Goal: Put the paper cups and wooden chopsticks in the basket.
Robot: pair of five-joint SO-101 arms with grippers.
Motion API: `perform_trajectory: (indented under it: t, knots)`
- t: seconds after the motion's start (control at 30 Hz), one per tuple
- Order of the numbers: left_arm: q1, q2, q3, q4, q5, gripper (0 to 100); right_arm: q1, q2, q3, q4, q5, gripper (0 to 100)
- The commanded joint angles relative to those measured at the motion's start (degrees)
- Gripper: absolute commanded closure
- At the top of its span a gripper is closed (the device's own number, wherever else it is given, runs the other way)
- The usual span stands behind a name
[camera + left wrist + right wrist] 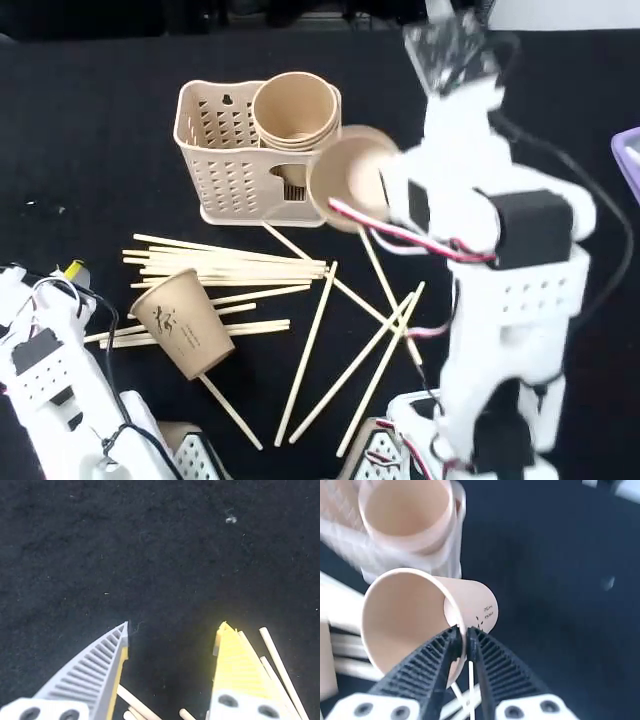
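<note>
The right tool (462,639) is clamping the rim of a paper cup (405,620), with one black finger sitting inside the mouth and the other pressing on the outer wall. This held cup is tilting onto its side, its open mouth turning toward the wrist camera. In the high view the same cup (350,178) is held up in the air just beside the end wall of the basket (225,160), with its mouth facing the front of the bench (90,130); whether cup and basket are touching, I cannot tell. Inside the basket, at the end nearest the held cup, a stack of paper cups (295,108) is standing upright, its rims rising above the basket's edge.

The left tool (172,627) is gaping open and gripping nothing, its grey finger and yellow finger standing well apart over the black bench; a few chopstick ends are lying beside the yellow finger and between the two fingers' bases.

In front of the basket the wooden chopsticks (230,268) are lying on the bench; most are resting in a loose, roughly parallel bundle, while others are crossing one another toward the right arm's base. One more cup (182,322) is lying on its side over the bundle, well apart from the basket.
</note>
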Motion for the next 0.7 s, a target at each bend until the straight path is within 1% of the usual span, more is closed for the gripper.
perform_trajectory:
  t: [0.0, 0.17, 0.37, 0.5, 0.67]
  knots:
    - [-0.1, -1.0, -0.7, -1.1, 0.7, 72, -2.4, 5.5, -12.1, 1.8, -3.1, 98.8]
    - [-0.1, -1.0, -0.1, -1.5, 0.7, 72, -4.8, 8.0, -19.1, 1.6, -5.7, 98.8]
    - [-0.1, -1.0, 0.0, -1.5, 0.7, 72, -9.4, 8.5, -25.5, 0.9, -5.6, 98.8]
    - [-0.1, -1.0, 0.0, -1.5, 0.7, 72, -9.8, 8.6, -25.2, -3.8, -5.9, 98.8]
    - [-0.1, -1.0, 0.0, -1.5, 0.7, 72, -9.8, 8.6, -17.9, -13.4, -9.0, 98.8]
